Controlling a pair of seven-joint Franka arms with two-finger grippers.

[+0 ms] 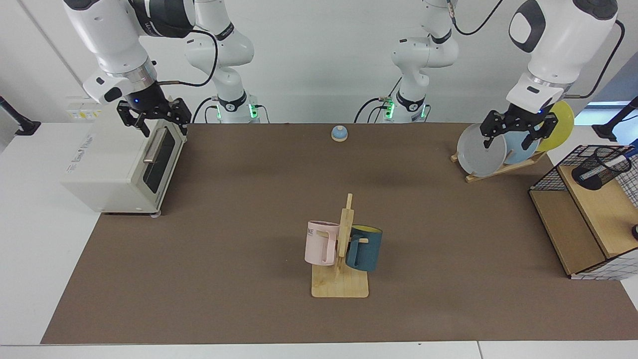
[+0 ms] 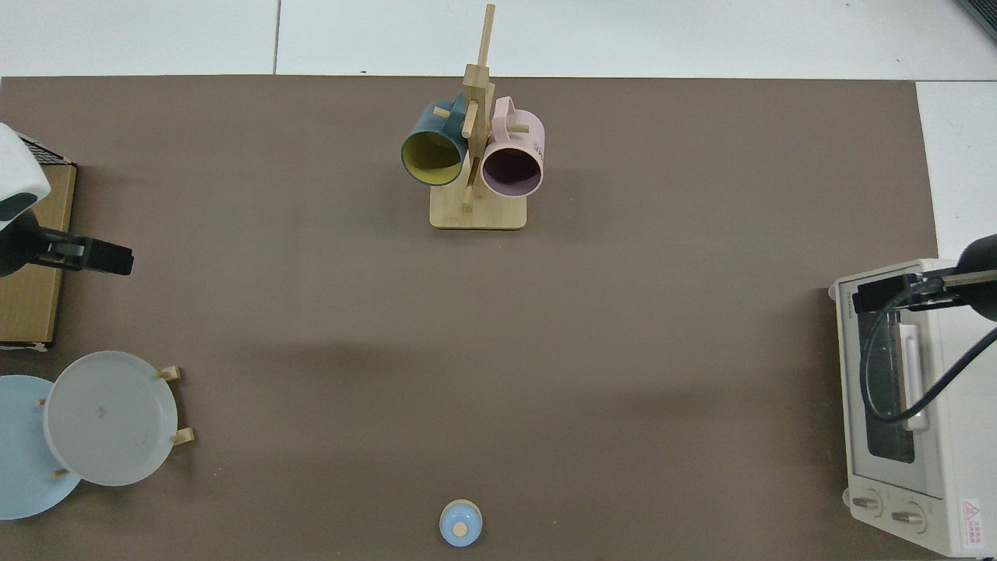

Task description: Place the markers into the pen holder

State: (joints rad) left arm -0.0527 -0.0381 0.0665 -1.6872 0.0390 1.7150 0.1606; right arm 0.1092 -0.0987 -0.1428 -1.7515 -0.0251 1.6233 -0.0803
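The pen holder point(image 1: 600, 170), a small black mesh cup, stands on the wooden shelf at the far right of the facing view. The marker's white body shows through the mesh, and its blue cap point(image 1: 632, 150) pokes out at the rim. My left gripper point(image 1: 505, 143) hangs open and empty in front of the plates, well away from the pen holder. In the top view it is the left gripper point(image 2: 115, 259) at the left edge; the pen holder is out of view there. My right gripper point(image 1: 166, 132) waits open above the toaster oven, also visible as the right gripper point(image 2: 872, 294) from above.
A white toaster oven point(image 1: 119, 164) sits at one end of the brown mat. A wooden mug rack point(image 1: 341, 284) with a pink and a blue mug stands mid-table. Plates on a plate rack point(image 1: 481, 149), a small blue bell point(image 1: 339, 133) and the wire-and-wood shelf basket point(image 1: 568, 234) stand around.
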